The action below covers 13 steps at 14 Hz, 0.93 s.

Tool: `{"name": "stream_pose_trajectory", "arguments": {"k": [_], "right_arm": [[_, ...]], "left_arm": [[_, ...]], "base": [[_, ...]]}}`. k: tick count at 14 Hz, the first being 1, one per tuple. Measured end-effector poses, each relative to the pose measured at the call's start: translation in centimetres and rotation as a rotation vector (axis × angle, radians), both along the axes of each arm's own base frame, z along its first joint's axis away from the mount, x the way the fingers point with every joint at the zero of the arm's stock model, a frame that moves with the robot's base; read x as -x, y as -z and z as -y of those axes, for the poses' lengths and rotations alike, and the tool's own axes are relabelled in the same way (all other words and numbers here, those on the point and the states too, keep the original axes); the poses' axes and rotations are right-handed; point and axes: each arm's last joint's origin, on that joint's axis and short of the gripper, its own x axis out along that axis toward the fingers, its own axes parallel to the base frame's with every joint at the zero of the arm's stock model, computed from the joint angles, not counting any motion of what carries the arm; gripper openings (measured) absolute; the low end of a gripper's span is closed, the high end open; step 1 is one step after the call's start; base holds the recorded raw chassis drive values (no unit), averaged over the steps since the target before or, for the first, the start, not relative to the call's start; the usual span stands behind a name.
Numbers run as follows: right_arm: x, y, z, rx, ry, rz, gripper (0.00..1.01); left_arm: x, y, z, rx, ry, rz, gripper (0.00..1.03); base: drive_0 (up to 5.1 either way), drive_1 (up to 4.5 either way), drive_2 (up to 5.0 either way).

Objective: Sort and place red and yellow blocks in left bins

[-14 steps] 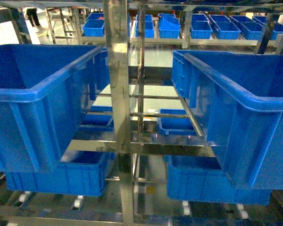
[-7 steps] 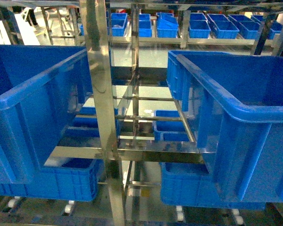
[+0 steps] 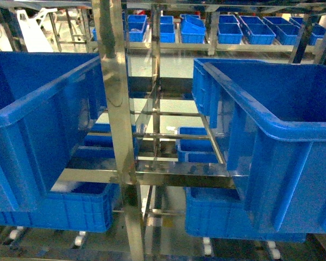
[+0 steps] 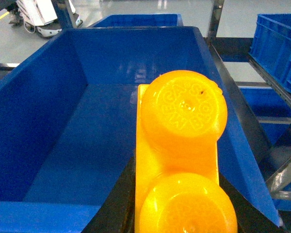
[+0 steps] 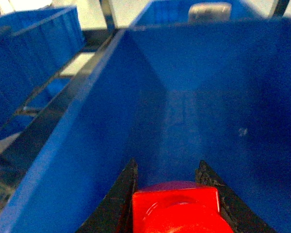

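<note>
Head view is almost unchanged since half a second ago; base judged settled at the rack (image 3: pixel 119 109). Yellow block (image 4: pixel 182 145) is gripped in left jaws over a bin (image 4: pixel 34 121); red block (image 5: pixel 177 208) is gripped in right jaws above another bin (image 5: pixel 87 145).

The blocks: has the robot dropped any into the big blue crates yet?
None visibly. Both crate floors look bare. The left pincer holds the yellow block over one blue crate; the right pincer holds the red block over another crate. Both releases remain.

Raised ring of letters on the yellow block's (image 4: pixel 183 145) stud (embossed), too blurred to read
</note>
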Motion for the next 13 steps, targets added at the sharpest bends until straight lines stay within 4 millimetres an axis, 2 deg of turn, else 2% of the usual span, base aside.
{"name": "stream_pose_trajectory", "arguments": {"k": [1,2,4,6,7,9,11,13], "right_arm": [[-3.1,2.5,0.6,-0.021,-0.016,-0.135,0.28],[-8.6,5.7,1.1,-0.007,0.003,-0.180,0.28],[-11.3,7.6,1.2,0.026,0.008,-0.192,0.28],[-13.1,9.1,1.6,0.039,0.008,-0.194,0.28],[-13.5,9.8,2.1,0.039,0.014,-0.187,0.28],[-12.7,10.2,2.9,0.027,0.026,-0.159,0.52],[-10.9,9.0,2.8,0.028,0.025,-0.097,0.76],[-9.7,7.5,1.7,0.025,-0.003,-0.049,0.96]], "left_arm": [[0.0,0.0,0.1,0.000,0.005,0.000,0.26],[0.0,0.0,0.1,0.001,0.004,0.000,0.26],[0.0,0.0,0.1,0.001,0.005,-0.001,0.26],[0.0,0.0,0.1,0.001,0.004,0.001,0.26],[0.0,0.0,0.1,0.000,0.005,-0.001,0.26],[0.0,0.0,0.1,0.000,0.005,0.000,0.26],[0.0,0.0,0.1,0.001,0.005,0.000,0.26],[0.0,0.0,0.1,0.001,0.005,0.000,0.26]], "base": [[0.0,0.00,0.0],[0.0,0.00,0.0],[0.0,0.00,0.0],[0.0,0.00,0.0],[0.0,0.00,0.0],[0.0,0.00,0.0],[0.0,0.00,0.0],[0.0,0.00,0.0]]}}
